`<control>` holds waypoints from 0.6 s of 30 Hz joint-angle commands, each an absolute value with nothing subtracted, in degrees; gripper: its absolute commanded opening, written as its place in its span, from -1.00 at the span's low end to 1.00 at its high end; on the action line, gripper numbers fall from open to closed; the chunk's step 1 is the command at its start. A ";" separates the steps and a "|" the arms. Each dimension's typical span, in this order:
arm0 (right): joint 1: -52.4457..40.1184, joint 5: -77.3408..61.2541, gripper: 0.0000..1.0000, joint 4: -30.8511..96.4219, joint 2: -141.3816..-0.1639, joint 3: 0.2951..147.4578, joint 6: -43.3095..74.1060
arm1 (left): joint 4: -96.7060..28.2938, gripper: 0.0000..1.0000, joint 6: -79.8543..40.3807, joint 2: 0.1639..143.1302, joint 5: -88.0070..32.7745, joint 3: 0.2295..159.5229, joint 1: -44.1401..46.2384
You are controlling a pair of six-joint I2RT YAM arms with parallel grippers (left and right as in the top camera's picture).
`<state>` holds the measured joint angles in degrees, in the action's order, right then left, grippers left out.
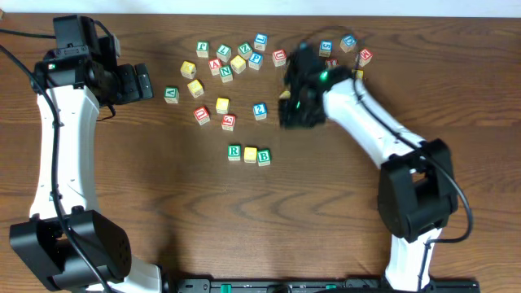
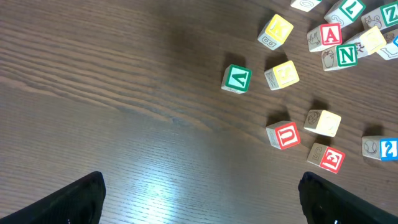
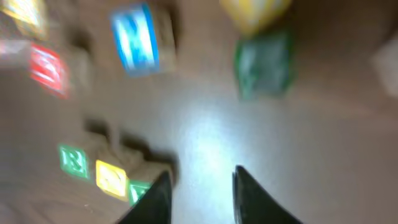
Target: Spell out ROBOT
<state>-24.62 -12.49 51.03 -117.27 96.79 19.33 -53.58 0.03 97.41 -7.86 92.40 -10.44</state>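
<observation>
A short row lies on the table: a green-bordered R cube (image 1: 234,151), a yellow-faced cube (image 1: 250,154) and a green-bordered B cube (image 1: 264,157), side by side, with a small gap between the R and the yellow cube. The right wrist view is blurred but shows the same R (image 3: 73,160) and yellow cube (image 3: 112,178), with the B (image 3: 138,190) half hidden behind one finger. My right gripper (image 1: 291,110) (image 3: 199,177) hovers up and to the right of the row, jaws apart with only bare table between them. My left gripper (image 1: 145,81) (image 2: 202,186) stands wide open at the far left, holding nothing.
Loose cubes are scattered along the back: a green cube (image 2: 236,78), yellow ones (image 2: 281,74), red-lettered U (image 2: 284,135) and A (image 2: 329,35), a blue 2 (image 1: 260,110). A blurred green cube (image 3: 264,62) and yellow cube (image 3: 252,12) lie beyond my right fingers.
</observation>
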 commanded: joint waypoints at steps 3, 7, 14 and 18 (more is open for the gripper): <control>-23.55 -6.48 0.01 44.95 -115.26 100.18 15.79 | -53.71 0.95 0.21 96.55 -8.38 93.62 -10.59; -23.27 -4.34 0.08 41.30 -117.69 102.26 15.64 | -53.71 0.96 0.21 96.55 -8.38 93.62 -10.59; -23.14 -4.54 0.09 46.09 -127.79 113.43 23.83 | -53.71 0.96 0.21 96.55 -8.38 93.60 -10.59; -23.49 -4.67 0.09 46.39 -131.48 115.59 22.74 | -53.71 0.95 0.21 96.55 -8.38 93.60 -10.59</control>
<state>-23.42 -5.32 46.09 -129.14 113.91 21.74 -53.58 0.03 97.41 -7.86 92.40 -10.44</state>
